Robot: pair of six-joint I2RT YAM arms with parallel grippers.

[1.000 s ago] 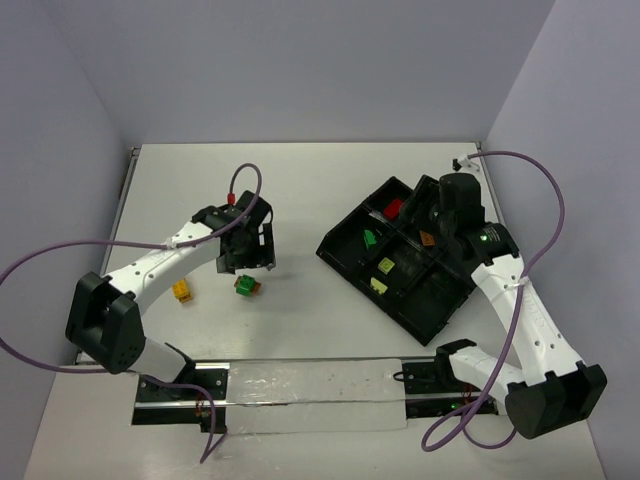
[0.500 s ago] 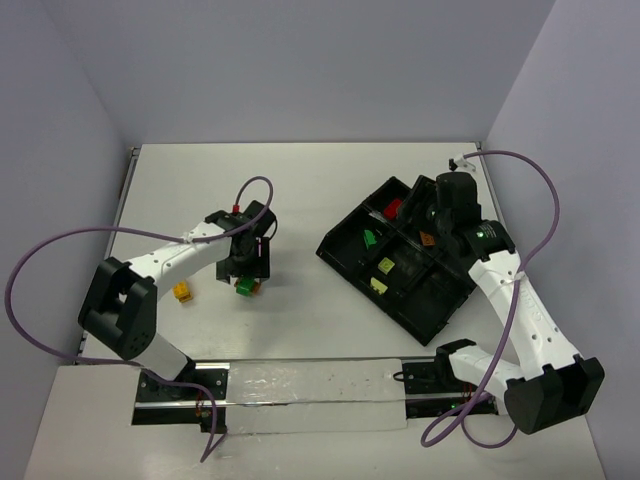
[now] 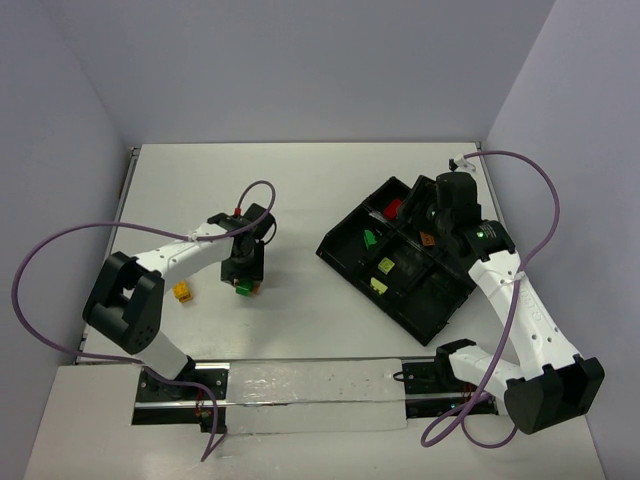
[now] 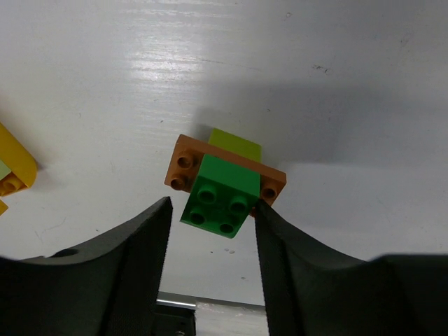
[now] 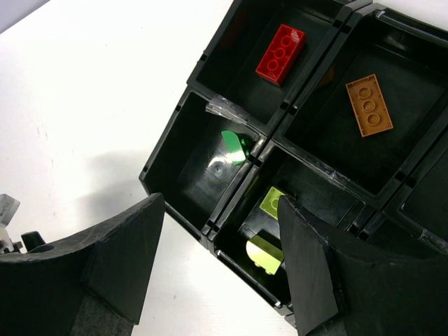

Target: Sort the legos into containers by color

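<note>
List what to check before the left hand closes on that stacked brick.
1. Left hand open: ok, with one finger on each side of the green brick.
2. Hand low enough to grip: cannot tell.
3. Single colour in the grasp: not ok. The green brick is stacked on an orange-brown plate, which sits on a pale yellow-green brick.
4. Yellow brick clear of the fingers: ok, it lies well off to one side.
5. Room in the tray for green: ok, that compartment holds only one green piece.
6. Right hand clear of the drop path: not ok, it hangs open above the tray.
</note>
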